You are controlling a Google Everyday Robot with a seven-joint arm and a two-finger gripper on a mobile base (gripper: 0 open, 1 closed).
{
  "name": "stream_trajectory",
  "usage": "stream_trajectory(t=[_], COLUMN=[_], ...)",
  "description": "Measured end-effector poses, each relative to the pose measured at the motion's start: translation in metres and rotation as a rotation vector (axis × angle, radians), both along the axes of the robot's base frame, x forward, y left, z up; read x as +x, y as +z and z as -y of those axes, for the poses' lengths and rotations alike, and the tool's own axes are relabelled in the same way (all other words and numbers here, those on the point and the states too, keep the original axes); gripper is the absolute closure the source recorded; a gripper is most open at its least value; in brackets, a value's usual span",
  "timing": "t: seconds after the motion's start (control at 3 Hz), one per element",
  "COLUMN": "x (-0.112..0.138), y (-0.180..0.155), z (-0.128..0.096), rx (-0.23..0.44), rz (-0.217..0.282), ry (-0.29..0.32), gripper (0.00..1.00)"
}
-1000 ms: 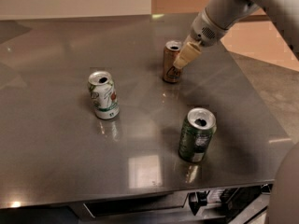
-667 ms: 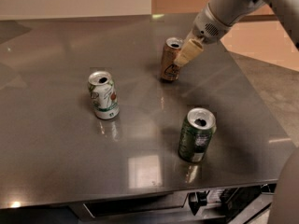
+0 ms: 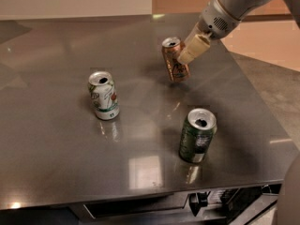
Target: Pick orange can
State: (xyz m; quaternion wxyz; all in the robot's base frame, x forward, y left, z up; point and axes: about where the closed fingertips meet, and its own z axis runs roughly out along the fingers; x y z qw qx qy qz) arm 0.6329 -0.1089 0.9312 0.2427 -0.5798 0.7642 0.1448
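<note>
The orange can [image 3: 174,65] is at the back middle of the grey table [image 3: 56,139]. It is copper-orange with a dark logo and an open silver top. It leans with its top to the left. My gripper [image 3: 181,56] reaches down from the upper right and is shut on the can's upper part. One cream finger [image 3: 193,48] lies against the can's right side. The other finger is hidden behind the can.
A white can with green and red marks [image 3: 103,95] stands at the left. A dark green can [image 3: 197,135] stands in front, near the table's front edge. The table's right edge runs close beside my arm [image 3: 232,6].
The orange can stood upright before and now leans to the left in my gripper. The arm has shifted slightly up and right. The other cans have not moved.
</note>
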Motion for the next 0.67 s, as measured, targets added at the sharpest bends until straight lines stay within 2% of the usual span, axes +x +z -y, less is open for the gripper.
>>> stream_trajectory(t=[0.67], x=[-0.046], y=[-0.017], z=[0.012], rx=[0.047], rz=[-0.091], ry=[0.044], gripper=[1.0])
